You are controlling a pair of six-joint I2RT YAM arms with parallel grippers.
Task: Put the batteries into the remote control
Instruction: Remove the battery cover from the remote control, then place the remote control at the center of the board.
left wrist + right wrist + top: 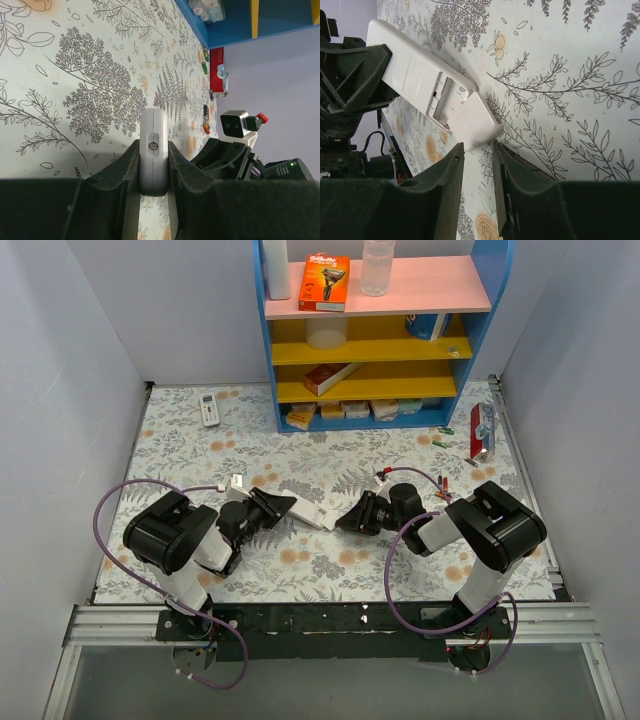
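The left gripper [153, 155] is clamped on the remote control [153, 125], gripping its front and back faces. Its arm lies low and reaches toward the right arm. The right gripper [478, 150] faces the remote's free end with jaws part shut on the tip of the battery cover. The battery cover [472, 122] hangs slid partly off the remote, its tip at those fingertips. The bay [441, 97] shows no cells. The step in hand looks like removing the cover. Next, the right jaws should open and let go of it.
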